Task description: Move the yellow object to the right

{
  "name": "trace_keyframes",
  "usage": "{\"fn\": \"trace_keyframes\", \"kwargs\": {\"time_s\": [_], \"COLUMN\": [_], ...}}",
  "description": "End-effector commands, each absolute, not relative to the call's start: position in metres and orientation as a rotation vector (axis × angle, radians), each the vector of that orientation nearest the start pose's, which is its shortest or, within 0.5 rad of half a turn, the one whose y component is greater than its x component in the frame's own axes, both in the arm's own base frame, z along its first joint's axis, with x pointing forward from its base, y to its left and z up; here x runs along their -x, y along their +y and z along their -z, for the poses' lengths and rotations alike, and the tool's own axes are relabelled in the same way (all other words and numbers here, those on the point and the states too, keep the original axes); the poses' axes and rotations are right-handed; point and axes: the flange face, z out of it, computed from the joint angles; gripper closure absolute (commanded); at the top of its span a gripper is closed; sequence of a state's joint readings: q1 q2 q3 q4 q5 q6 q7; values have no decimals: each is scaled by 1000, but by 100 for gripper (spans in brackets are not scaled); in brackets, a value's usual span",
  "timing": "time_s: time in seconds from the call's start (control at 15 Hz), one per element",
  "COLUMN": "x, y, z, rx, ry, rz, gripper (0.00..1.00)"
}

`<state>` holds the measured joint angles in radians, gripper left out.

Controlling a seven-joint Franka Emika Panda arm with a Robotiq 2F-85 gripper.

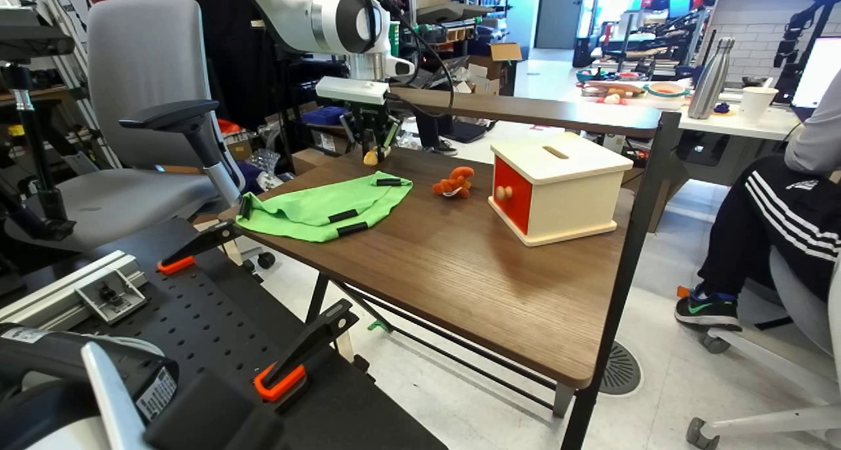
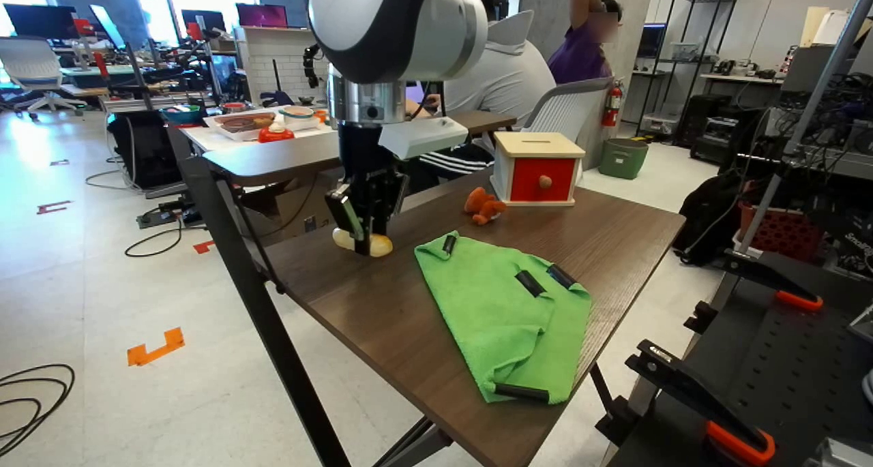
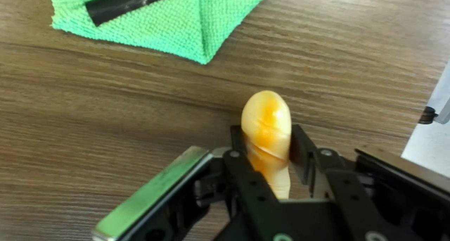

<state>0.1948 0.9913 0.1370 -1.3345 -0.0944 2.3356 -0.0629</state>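
Observation:
The yellow object is small and elongated with rounded ends, pale yellow with an orange streak. It shows in both exterior views (image 1: 371,158) (image 2: 382,245), at the table end beside the green cloth. In the wrist view the yellow object (image 3: 266,116) sits between the two black fingers, which press against its sides. My gripper (image 3: 266,137) is shut on it around its middle and points down; it also shows in both exterior views (image 1: 374,141) (image 2: 365,232). The fingers hide part of the object. I cannot tell whether it touches the table or is slightly above it.
A green cloth (image 1: 315,207) with black strips lies near the gripper, also in the wrist view (image 3: 151,33). A small orange plush item (image 2: 484,206) lies before a wooden box (image 1: 578,207) with a red door. A raised shelf (image 1: 525,108) runs along one table edge.

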Motion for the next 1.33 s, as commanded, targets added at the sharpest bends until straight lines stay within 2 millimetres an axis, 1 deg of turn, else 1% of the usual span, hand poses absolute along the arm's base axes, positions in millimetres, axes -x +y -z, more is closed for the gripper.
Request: {"fn": "trace_keyframes", "kwargs": {"time_s": [0.0, 0.13, 0.27, 0.4, 0.47, 0.53, 0.67, 0.73, 0.93, 1.07, 1.2, 1.27], "x": [-675, -652, -635, -622, -615, -610, -605, -602, -584, -569, -545, -540], "y": [216, 206, 188, 161, 142, 123, 76, 49, -35, -95, -138, -161], "z": [-167, -182, -198, -214, -221, -231, -245, -249, -259, -257, -257, -251], "rx": [3041, 3050, 3068, 3097, 3107, 3116, 3121, 3115, 3067, 3012, 2951, 2920], "ry": [-655, -659, -632, -561, -532, -465, -322, -244, 38, 203, 364, 417], "rz": [-50, -116, -165, -139, -125, -104, -78, -73, -59, -40, -28, -24], "gripper": [90, 90, 90, 90, 90, 90, 90, 90, 90, 90, 90, 90]}}
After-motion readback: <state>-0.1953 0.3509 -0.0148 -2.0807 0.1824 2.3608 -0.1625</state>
